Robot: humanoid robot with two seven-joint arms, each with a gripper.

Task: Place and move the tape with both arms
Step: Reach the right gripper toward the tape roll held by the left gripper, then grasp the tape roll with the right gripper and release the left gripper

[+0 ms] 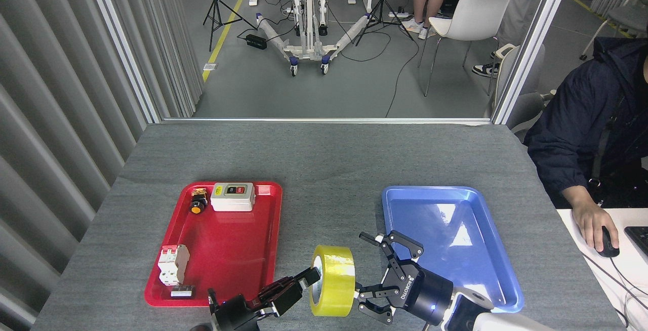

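Tape (334,280) stands on edge, light, stiff, apt to roll. Our left gripper (309,276) pinches its rim through the core; our right gripper (373,270), spread wide, should take the opposite rim.

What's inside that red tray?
The red tray holds a grey switch box, a yellow-capped push button, a white breaker and a small dark part. Nothing there is covered.

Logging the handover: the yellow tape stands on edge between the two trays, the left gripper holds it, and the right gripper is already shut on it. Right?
Not quite. In the head view the right gripper is open beside the tape, not shut on it. The rest holds: tape on edge between the trays, held by the left gripper.
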